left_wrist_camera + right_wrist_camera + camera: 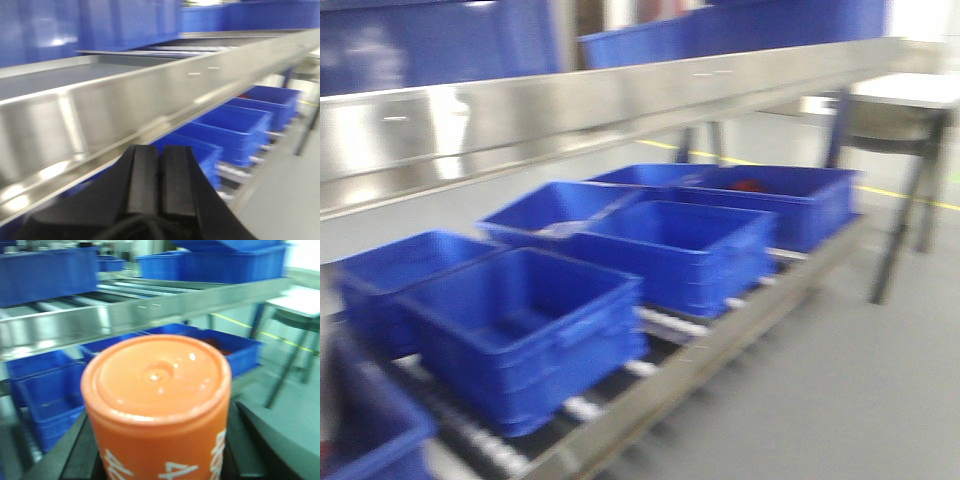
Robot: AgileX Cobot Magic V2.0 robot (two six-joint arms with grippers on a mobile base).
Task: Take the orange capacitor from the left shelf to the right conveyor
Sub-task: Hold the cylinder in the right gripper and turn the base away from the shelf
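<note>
1. Shelf [570, 110] first: a big shiny steel rack fills the front view, with a wide rail across the top and blue bins [520, 330] sitting on rollers on the lower level.
2. Tabletop [910, 90]: white with dark legs, off to the right past the rack. It doesn't look like part of this job.
3. Conveyor: not in any view, so I'd say the whole drop-off half is left to do.
4. Orange capacitor [156, 385]: off the shelf, on its side, and pinched between the right jaws, with its flat top facing the wrist cam. The grab looks done to me. What's left is carrying it over to the right and setting it on the belt.
5. Left jaws: pressed together with nothing in them, sitting just in front of the shelf rail.
6. Writing: white print runs down the capacitor's side, but only a "4" is readable and the rest is cut off at the bottom edge. I can't read any labels on the bins or rack because everything's too smeared.
</note>
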